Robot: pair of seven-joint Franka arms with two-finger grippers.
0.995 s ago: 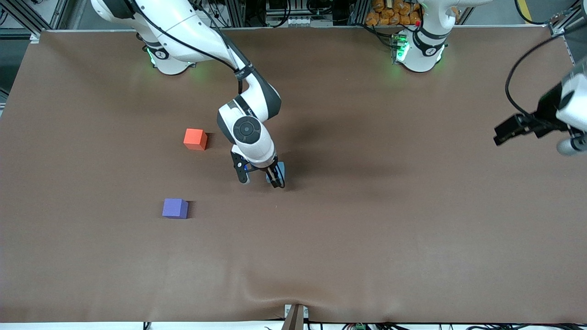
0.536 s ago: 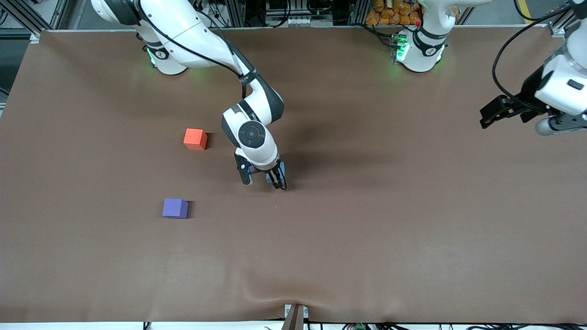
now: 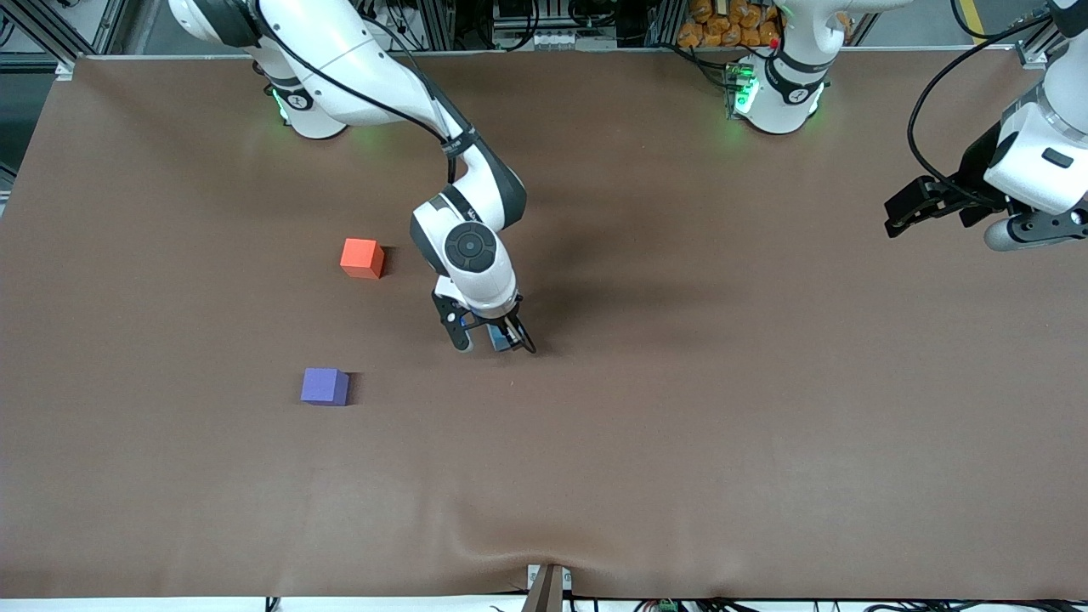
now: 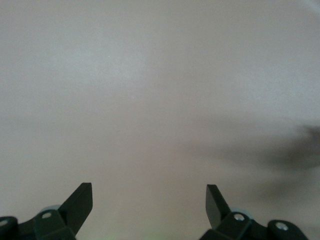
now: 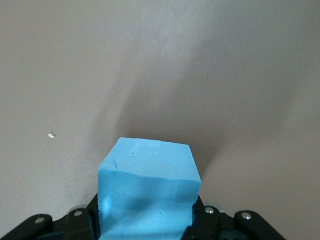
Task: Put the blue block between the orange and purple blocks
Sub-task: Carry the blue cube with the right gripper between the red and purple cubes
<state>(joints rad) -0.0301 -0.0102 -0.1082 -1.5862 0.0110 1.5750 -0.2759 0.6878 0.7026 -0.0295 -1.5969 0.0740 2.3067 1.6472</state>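
My right gripper (image 3: 486, 342) is shut on the light blue block (image 5: 148, 190), which fills the space between its fingers in the right wrist view; in the front view only a sliver of the blue block (image 3: 499, 338) shows under the hand, low over the brown table near its middle. The orange block (image 3: 361, 257) sits on the table toward the right arm's end. The purple block (image 3: 324, 386) sits nearer the front camera than the orange one. My left gripper (image 3: 903, 214) waits open and empty over the table's edge at the left arm's end.
The brown cloth-covered table (image 3: 680, 408) has a raised wrinkle at its front edge (image 3: 510, 552). The left wrist view shows only bare table surface (image 4: 160, 100).
My right gripper has closed on the blue block and shifted slightly toward the front camera. My left arm has shifted slightly away from the front camera.
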